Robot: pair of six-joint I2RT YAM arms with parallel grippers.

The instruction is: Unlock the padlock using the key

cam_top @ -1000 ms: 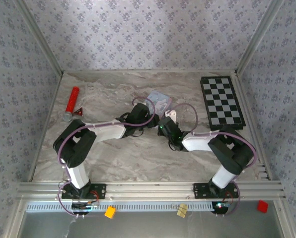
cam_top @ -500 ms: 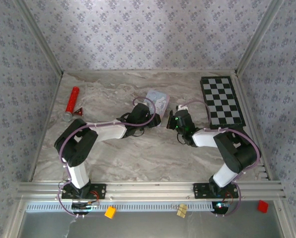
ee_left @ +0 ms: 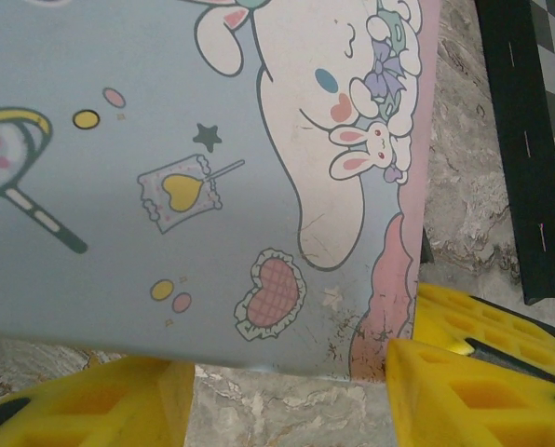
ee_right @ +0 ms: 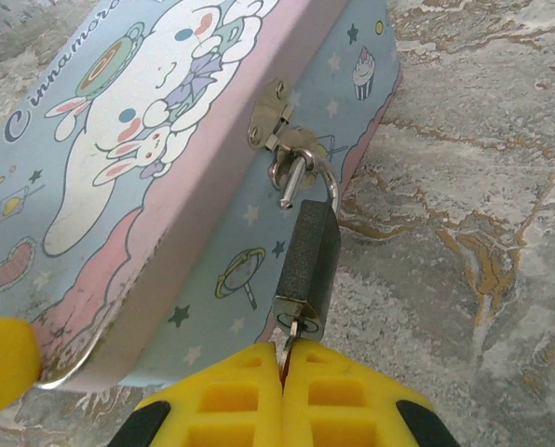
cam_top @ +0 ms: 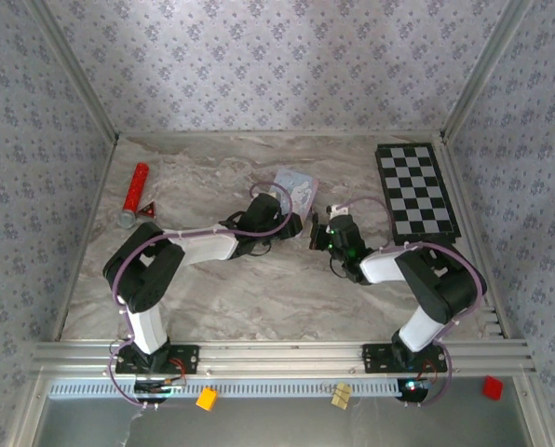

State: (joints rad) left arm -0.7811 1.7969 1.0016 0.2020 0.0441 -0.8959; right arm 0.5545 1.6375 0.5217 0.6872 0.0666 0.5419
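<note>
Right gripper [ee_right: 282, 350] tight on key [ee_right: 293, 329] in padlock [ee_right: 310, 256]; right-wrist close-up

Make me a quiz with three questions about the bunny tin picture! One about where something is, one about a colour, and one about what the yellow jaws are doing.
1. Where is the padlock?
A. On the chessboard
B. Hanging from the clasp of the tin
C. Lying on the floor

2. What colour is the tube at the far left?
A. Red
B. Green
C. White

3. The right gripper has its jaws:
A. Wide open
B. Shut on the tin
C. Shut on the key

Answers:
1 B, because its silver loop hooks through the clasp on the tin's side.
2 A, because it is red with a silver end.
3 C, because the yellow fingers are pressed together on the key, which sits in the padlock's bottom.
</note>
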